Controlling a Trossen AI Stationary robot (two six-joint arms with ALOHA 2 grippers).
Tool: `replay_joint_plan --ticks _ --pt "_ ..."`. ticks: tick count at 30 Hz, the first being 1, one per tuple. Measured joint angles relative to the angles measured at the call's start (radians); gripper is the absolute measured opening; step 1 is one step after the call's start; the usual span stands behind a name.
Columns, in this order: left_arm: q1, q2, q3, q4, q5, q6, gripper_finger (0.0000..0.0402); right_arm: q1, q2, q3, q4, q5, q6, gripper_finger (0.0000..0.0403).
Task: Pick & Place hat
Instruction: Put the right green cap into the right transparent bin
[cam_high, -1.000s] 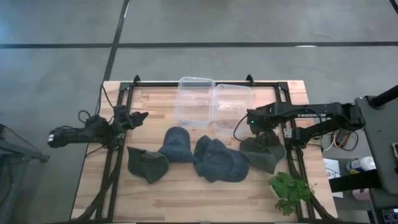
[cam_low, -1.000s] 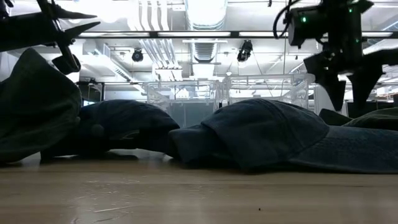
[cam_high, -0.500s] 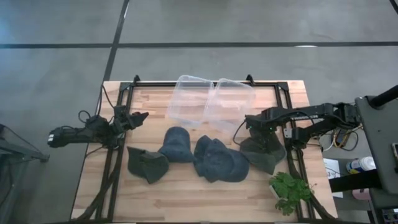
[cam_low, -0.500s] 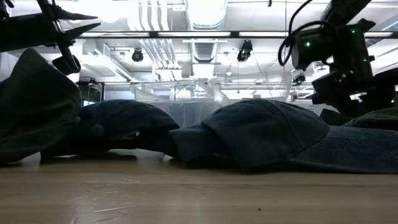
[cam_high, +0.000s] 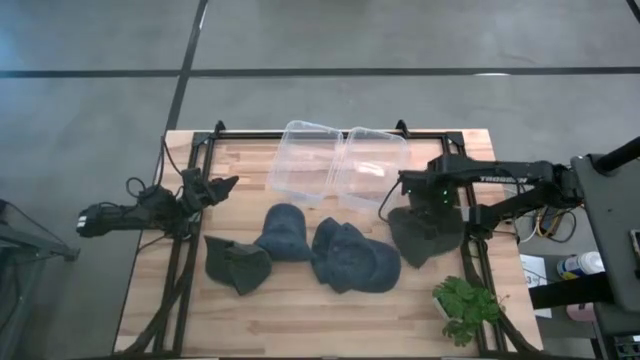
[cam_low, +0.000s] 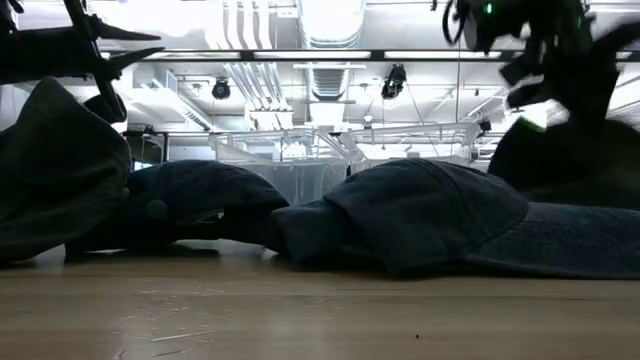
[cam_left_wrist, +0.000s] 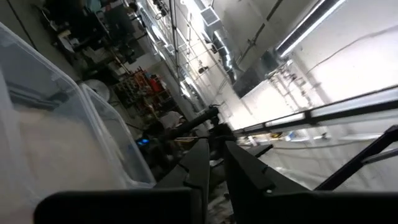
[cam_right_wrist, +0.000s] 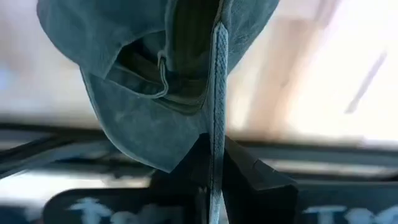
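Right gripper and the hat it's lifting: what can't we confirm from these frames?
- High view: right gripper fingertips hidden by the arm's own wrist; the lifted hat looks raised, but clearance from the table is unreadable.
- Low view: that hat is blurred and cut by the picture's right edge.
- Right wrist view: its fabric covers the upper left and centre; the bins can't be made out.
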Motion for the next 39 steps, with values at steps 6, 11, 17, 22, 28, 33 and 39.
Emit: replay_joint_plan --ticks 6,11,17,22,28,33,39 --pt "0.000 -0.001 0.001 0.019 -0.180 0.024 0.0044 -0.014 -0.042 0.190 0.013 -0.367 0.188 0.0010" --pt "-0.001 0.010 0.001 0.017 -0.181 0.018 0.0044 -0.034 -0.057 0.293 0.097 -0.412 0.352 0.0012" --pt "0.000 0.078 0.002 0.005 -0.192 -0.021 0.0044 -0.114 -0.109 0.296 0.435 -0.119 0.961 0.0014" --pt "0.000 0.147 0.002 0.007 -0.191 -0.091 0.0044 -0.176 -0.117 0.260 0.465 -0.059 1.166 0.0014" --pt "0.000 0.208 0.002 0.006 -0.189 -0.127 0.0044 -0.210 -0.075 0.081 0.642 -0.271 1.388 0.0015" --pt "0.000 0.235 0.002 0.006 -0.184 -0.181 0.0044 -0.225 -0.067 -0.041 0.654 -0.391 1.537 0.0015" --pt "0.000 0.247 0.004 0.007 -0.182 -0.226 0.0044 -0.233 -0.114 -0.056 0.636 -0.348 1.703 0.0015"
